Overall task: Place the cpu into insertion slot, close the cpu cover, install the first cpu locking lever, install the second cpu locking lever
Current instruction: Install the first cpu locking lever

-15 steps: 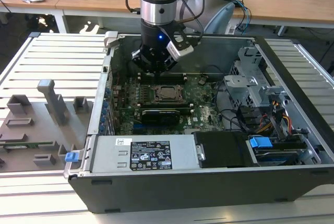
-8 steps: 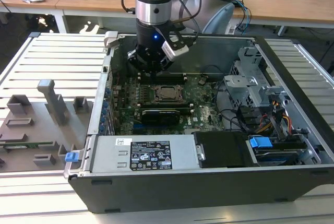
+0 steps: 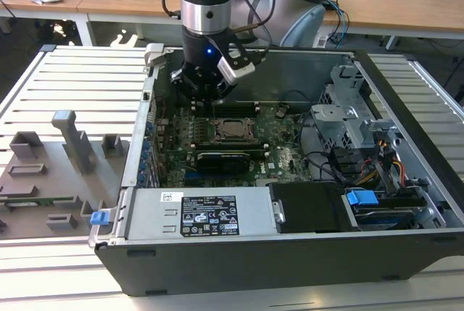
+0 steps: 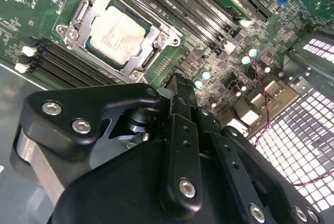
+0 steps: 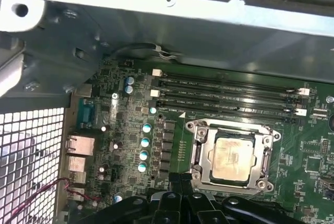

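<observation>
Cpu lay seated flat in the slot on the green board, inside the open case. Its pale metal top showed through the window of the cover, which appeared to be folded down around it. Long black memory slots ran on either side of the socket. The tool hung over the board just beside the socket, toward the case's rear wall, touching neither the chip nor the frame. Its fingers looked pressed together with nothing pinched between them. In the exterior view the arm stood upright over the far half of the board, with the socket near its foot. By my judgement the chip would be light, thin and quite stiff, with a smooth lid that offers little friction. The underside and the contacts beneath it would be the fragile part, so any sideways drag or tilt while seated could do harm. Had it needed lifting, the sound hold would be on two opposite edges, level and gentle, never on the flat faces. As it lay, though, the frame covered those edges and left bare only the middle of the lid.
</observation>
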You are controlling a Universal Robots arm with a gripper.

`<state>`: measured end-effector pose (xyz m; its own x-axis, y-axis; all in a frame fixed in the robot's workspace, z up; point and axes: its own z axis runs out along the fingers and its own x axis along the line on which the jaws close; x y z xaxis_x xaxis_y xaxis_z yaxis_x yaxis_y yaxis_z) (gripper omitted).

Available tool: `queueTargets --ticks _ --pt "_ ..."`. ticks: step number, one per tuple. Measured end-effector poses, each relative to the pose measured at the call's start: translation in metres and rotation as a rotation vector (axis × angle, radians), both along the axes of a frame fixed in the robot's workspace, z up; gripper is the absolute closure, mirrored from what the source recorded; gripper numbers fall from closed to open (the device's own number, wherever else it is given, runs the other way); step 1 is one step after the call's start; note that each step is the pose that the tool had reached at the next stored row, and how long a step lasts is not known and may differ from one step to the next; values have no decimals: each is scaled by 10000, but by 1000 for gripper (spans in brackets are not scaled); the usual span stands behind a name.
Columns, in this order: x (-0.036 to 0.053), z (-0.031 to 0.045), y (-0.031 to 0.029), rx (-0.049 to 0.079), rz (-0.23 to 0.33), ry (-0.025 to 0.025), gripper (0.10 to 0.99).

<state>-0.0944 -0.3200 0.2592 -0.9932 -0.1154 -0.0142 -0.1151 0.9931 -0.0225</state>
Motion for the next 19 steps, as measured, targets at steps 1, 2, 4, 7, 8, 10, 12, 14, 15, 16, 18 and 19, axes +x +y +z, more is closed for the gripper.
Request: queueTargets --ticks 1,2,4,7,8,10,12,14,15,16,18,19 --pt "-5 0 3 0 0 1 980" --pt "-13 0 12 1 0 0 980" --pt "-22 -1 43 2 0 -1 980" --pt "-22 -1 143 2 0 -1 980" --pt "-23 -1 216 2 -2 -1 980" --pt "-23 -1 275 1 0 0 980" --pt "-23 -1 330 2 -1 -1 980" --pt "-23 -1 368 1 -1 0 980" --pt "-23 -1 389 2 1 -1 980" --pt "-22 -1 417 1 2 0 980" --pt "5 -1 460 0 13 -1 980" --pt "31 -1 472 0 21 -1 980"
